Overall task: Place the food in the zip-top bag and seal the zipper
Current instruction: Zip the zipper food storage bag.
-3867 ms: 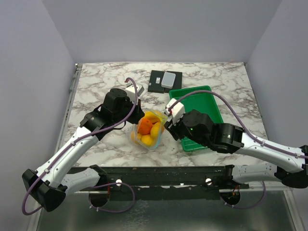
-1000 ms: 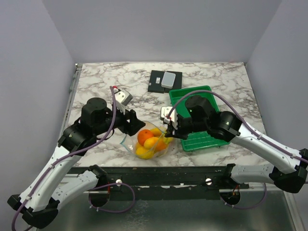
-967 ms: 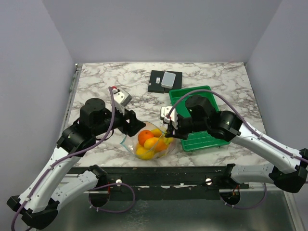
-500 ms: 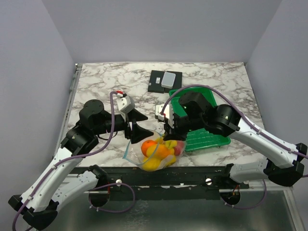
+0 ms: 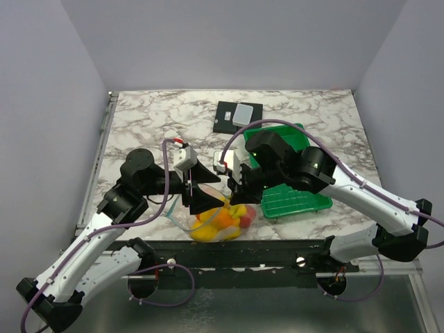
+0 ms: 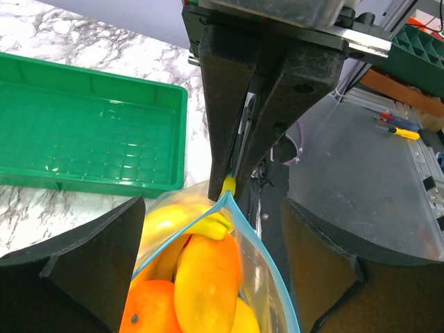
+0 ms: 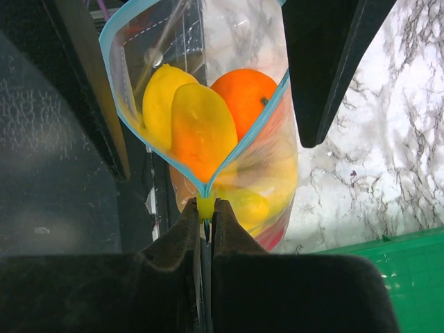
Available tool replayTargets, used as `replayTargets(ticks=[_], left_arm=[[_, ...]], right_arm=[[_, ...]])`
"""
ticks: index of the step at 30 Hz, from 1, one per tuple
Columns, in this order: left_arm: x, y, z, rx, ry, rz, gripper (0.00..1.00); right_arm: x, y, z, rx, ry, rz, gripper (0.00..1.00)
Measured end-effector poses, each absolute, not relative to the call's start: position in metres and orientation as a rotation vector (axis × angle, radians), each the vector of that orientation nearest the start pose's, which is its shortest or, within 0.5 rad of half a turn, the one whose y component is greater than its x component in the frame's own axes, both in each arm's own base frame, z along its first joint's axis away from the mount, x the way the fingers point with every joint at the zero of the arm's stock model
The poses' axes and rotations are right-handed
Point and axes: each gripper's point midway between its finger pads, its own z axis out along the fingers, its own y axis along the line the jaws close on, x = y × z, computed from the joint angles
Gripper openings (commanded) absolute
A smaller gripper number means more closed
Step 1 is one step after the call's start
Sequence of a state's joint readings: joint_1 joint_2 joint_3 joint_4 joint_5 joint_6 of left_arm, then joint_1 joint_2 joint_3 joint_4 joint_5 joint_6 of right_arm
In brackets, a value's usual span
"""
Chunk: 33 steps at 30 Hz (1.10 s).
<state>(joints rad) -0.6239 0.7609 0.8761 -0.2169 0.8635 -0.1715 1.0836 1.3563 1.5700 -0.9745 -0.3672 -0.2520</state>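
Note:
The clear zip-top bag (image 5: pixel 219 222) hangs near the table's front edge with its mouth open. Inside it lies the food (image 5: pixel 220 219): an orange fruit (image 7: pixel 243 94), yellow ones (image 7: pixel 201 128) and a banana bunch (image 6: pixel 202 226). My right gripper (image 7: pixel 205 202) is shut on the yellow slider at one end of the light-blue zipper (image 7: pixel 247 142). My left gripper (image 6: pixel 211 208) is open, its fingers (image 6: pixel 104 257) standing either side of the bag's mouth (image 6: pixel 229 277). In the top view the two grippers (image 5: pixel 201 194) (image 5: pixel 236 196) face each other over the bag.
The green tray (image 5: pixel 291 201) lies just right of the bag, under the right arm, and also shows in the left wrist view (image 6: pixel 83 139). A black pad with a white box (image 5: pixel 238 116) sits at the back. The table's front edge runs just below the bag.
The bag has moved toward the front edge, carried by the right gripper. My left gripper has opened wider and now straddles the bag's mouth.

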Motion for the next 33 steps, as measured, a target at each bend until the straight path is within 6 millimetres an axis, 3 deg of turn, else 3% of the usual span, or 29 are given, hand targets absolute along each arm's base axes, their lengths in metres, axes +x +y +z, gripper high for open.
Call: replayTargets(ticks=[9,21,33], left_arm=[[0.111,-0.259,0.304,1.08,1.488,-1.331,0.79],[0.097,-0.256,0.301,1.108,1.443,-1.345,0.6],[0.098,-0.255,0.302,1.099,1.433,-1.328,0.58]], right_arm=[[0.111,0.327,0.283,-1.642,1.814,0.83,0.01],[0.115,0.331,0.287,-1.586,1.871,0.819,0.01],[0.121,0.327,0.293,-1.494,1.943,0.785,0.01]])
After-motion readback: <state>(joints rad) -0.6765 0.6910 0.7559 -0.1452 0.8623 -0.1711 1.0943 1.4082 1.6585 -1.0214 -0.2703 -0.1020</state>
